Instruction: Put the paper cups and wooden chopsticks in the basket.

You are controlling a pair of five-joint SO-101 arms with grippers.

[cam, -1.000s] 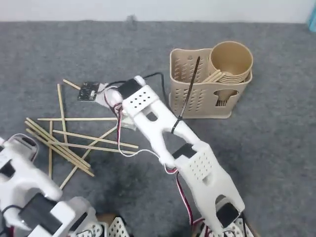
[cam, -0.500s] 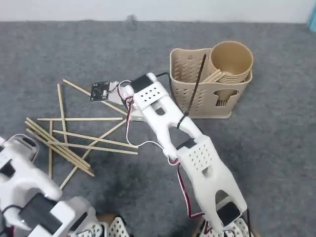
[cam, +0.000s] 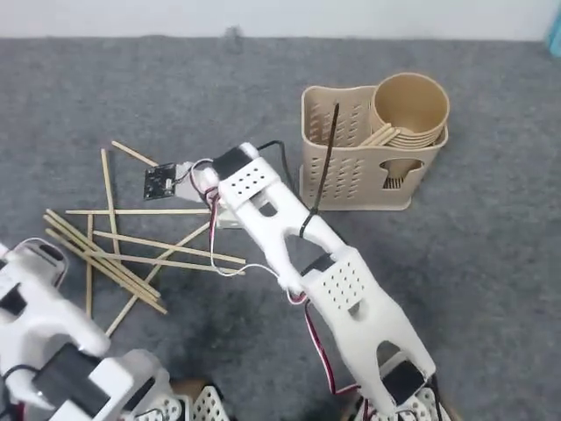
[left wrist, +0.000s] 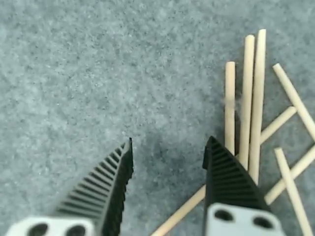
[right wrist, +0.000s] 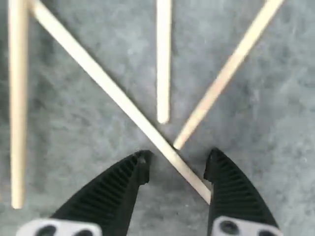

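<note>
Grey felt-like cloth covers the desk (cam: 491, 263). The white right arm (cam: 351, 307) extends across it, with its wrist near the basket (cam: 351, 180) at the end away from the cups. In the high view a black cable (cam: 326, 158) from this arm crosses in front of the basket. The left arm (cam: 44, 338) sits folded well apart from the basket, beyond the loose sticks.

The basket is beige, perforated and upright, with two compartments. The paper cups (cam: 409, 103) stand nested in one compartment, and a few sticks (cam: 383, 134) lean in the basket just beside them. The loose wooden chopsticks (cam: 140, 246) lie scattered and crossed on the cloth, well apart from the basket, on its side away from the cups.

The right fingers (right wrist: 113, 191) are apart, and one chopstick (right wrist: 123, 105) runs slantwise between them, unpinched. The left fingers (left wrist: 106, 191) are also spread over bare cloth, with chopstick ends (left wrist: 246, 98) just beside one tip.
</note>
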